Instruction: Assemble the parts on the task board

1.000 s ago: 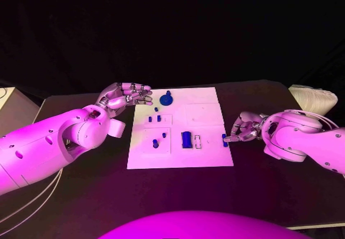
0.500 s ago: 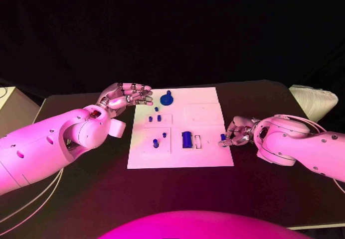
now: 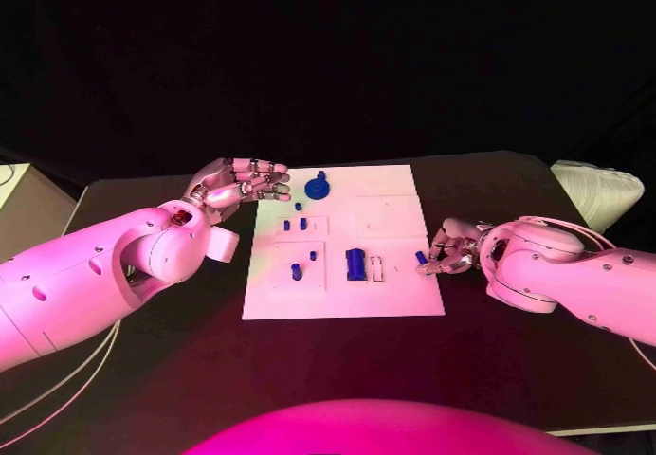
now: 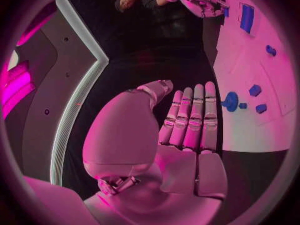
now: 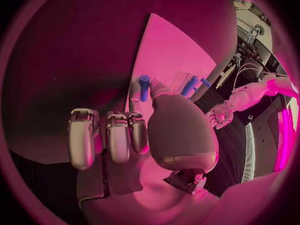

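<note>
Carrying a small blue peg in the right hand, pinched at the fingertips over the right edge of the task board. Peg sits between the thumb and a finger, upright-ish, above the board, not seated. Looks like the insertion step.

To do it well, I'd say: line the peg axis square to the board before descending, come down slow, and release only once it's bottomed. Target is probably a slot near the tall blue block; can't tell which.

Left hand is released, fingers straight and together, hanging just off the board's far left corner near the round blue part. Keep it clear.

Views: right wrist shows the peg sticking out past the fingertips and the grip on it, which head view blurs. Left wrist shows the round part and flat left fingers. Head view gives the board layout on the desk.
</note>
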